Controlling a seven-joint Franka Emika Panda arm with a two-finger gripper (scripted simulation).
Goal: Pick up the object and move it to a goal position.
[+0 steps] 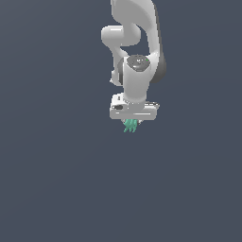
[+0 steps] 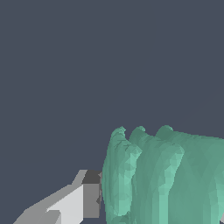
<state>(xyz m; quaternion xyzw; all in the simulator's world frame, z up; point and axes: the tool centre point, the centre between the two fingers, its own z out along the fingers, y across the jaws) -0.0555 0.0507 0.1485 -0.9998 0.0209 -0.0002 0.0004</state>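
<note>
The object (image 1: 130,125) is a small teal-green item of ridged, jagged strips side by side. It hangs just under the white-grey gripper (image 1: 132,121), which points down from the arm in the upper middle of the exterior view. In the wrist view the object (image 2: 162,170) fills the lower right. One grey finger (image 2: 87,199) presses against its side. The other finger is almost wholly hidden behind the object. The gripper is shut on the object, which looks held off the surface.
A plain dark grey-blue surface (image 1: 56,179) fills both views. The white arm's links (image 1: 137,42) rise above the gripper. No other objects or goal marker show.
</note>
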